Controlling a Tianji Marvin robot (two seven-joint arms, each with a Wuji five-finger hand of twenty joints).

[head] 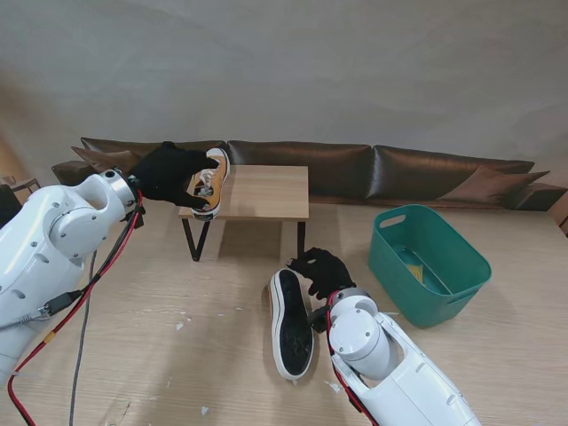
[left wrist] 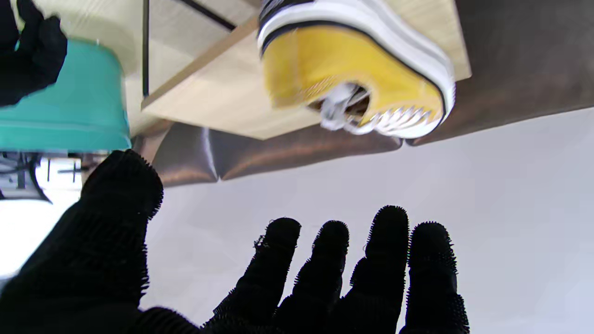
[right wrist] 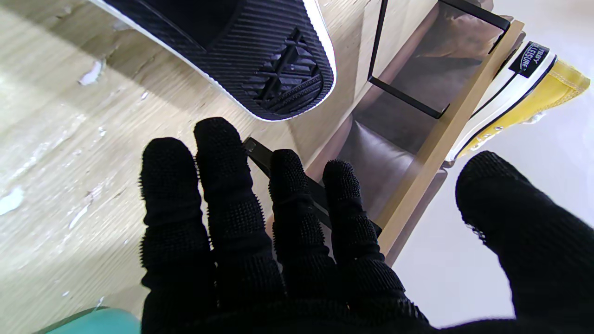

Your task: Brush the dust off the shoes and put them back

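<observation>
A yellow sneaker [head: 211, 180] with a white sole stands on the left end of a small wooden stand [head: 266, 191]. My left hand [head: 169, 173], in a black bristly glove, hovers just left of it. In the left wrist view the left hand [left wrist: 278, 287] is open with fingers spread, and the sneaker [left wrist: 352, 69] lies beyond them, untouched. The second sneaker [head: 291, 322] lies on the floor with its black sole up. My right hand [head: 321, 269] is beside its far end, open; in the right wrist view its fingers [right wrist: 222, 195] stop short of the sole [right wrist: 260, 51].
A green plastic basin [head: 399, 266] stands on the floor to the right of the stand. A brown leather sofa [head: 355, 169] runs along the wall behind. The stand has thin black metal legs [head: 191, 238]. White specks [head: 182, 324] litter the wooden floor.
</observation>
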